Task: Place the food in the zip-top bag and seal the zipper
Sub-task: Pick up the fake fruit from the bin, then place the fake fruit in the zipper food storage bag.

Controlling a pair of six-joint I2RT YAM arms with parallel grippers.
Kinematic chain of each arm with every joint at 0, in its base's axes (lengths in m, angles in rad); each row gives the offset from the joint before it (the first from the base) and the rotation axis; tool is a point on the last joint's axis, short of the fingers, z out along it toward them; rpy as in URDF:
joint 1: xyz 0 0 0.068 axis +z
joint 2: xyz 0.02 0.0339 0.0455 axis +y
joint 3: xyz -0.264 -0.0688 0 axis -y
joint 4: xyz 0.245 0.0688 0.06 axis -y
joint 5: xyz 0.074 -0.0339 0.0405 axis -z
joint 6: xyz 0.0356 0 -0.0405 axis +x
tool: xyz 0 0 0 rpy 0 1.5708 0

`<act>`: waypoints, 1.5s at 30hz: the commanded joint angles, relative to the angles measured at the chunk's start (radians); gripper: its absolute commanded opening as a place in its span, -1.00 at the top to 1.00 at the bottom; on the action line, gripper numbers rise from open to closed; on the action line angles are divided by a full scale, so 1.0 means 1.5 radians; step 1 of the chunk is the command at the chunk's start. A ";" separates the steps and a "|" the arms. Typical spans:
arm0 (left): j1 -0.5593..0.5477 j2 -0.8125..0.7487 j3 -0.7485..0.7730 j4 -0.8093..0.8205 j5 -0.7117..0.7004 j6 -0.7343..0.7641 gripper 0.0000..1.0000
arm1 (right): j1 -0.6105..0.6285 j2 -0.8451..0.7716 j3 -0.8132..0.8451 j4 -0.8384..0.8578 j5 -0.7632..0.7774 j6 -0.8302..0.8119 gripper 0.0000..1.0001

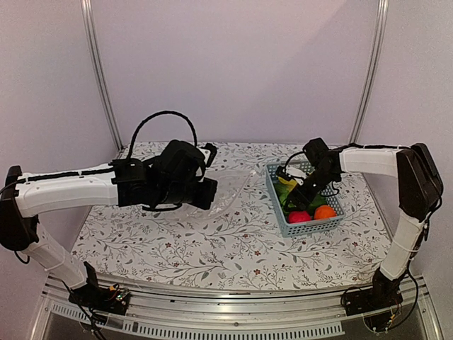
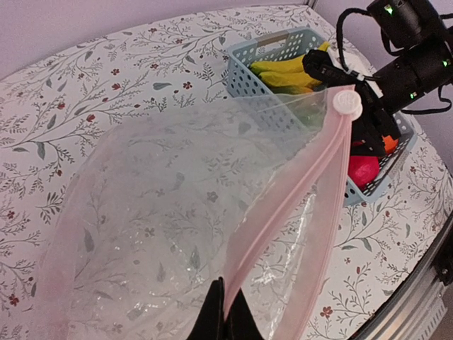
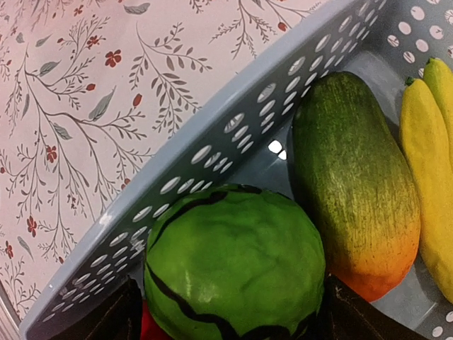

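Left hand point(image 2: 226, 317), clamped on the zipper point(image 2: 309, 177), is holding the zip-top bag point(image 2: 156, 212) open beside the basket point(image 2: 244, 74) for loading; right hand point(image 3: 230, 297) is straddling the green ball point(image 3: 233, 248) inside the basket, grip unconfirmed.

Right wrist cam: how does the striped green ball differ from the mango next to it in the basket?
The green ball is round; the mango is long and oval. The ball is bright green with dark stripes; the mango fades from dark green to orange. The ball sits between the fingers of the right gripper; the mango lies outside them, by the bananas. Both are in the blue basket.
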 commanded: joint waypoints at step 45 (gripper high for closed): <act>-0.008 0.007 0.072 0.147 0.018 -0.064 1.00 | 0.156 -0.174 0.331 -0.023 -0.372 0.141 0.06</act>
